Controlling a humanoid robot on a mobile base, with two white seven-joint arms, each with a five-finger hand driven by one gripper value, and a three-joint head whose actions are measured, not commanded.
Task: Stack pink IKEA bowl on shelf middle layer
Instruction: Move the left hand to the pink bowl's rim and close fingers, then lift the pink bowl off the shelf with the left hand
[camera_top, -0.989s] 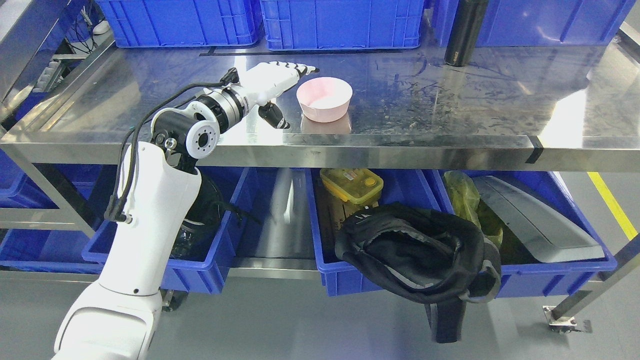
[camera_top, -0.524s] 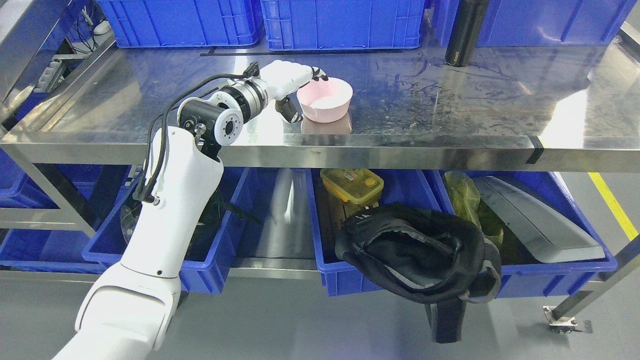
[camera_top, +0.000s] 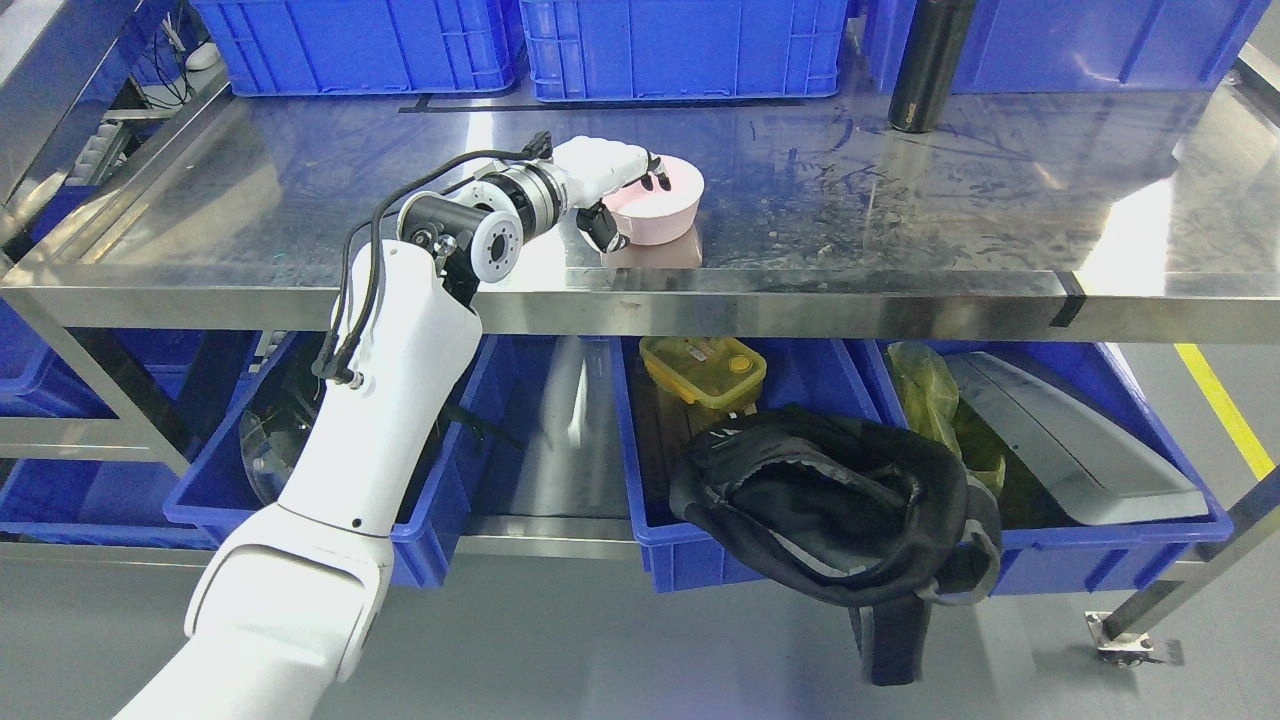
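- The left hand (camera_top: 618, 185) sits just above the middle of the frame, its fingers (camera_top: 652, 172) hooked over the near-left rim of the pink bowl (camera_top: 665, 205) and the thumb pressed against the outer wall below, so it appears clamped on the bowl.
- The pink bowl stands upright on the steel shelf (camera_top: 900, 220), slightly left of centre in the upper part of the frame; whether it has left the surface cannot be told.
- Judged from this, the grasp is made or nearly made, while the lift and the stacking are not yet done. No second bowl to stack onto is visible.
- The right hand is out of view.
- Toward the upper right, a black bottle (camera_top: 930, 65) stands upright, well apart from the bowl.
- Along the top edge, blue crates (camera_top: 680, 45) line the back of the shelf; their contents are hidden.
- Below the shelf, blue bins (camera_top: 700, 560) hold a yellow lidded box (camera_top: 705, 368), a dark bundle of cloth (camera_top: 840, 510), a yellow-green bag (camera_top: 925, 385) and a grey panel (camera_top: 1070, 440).
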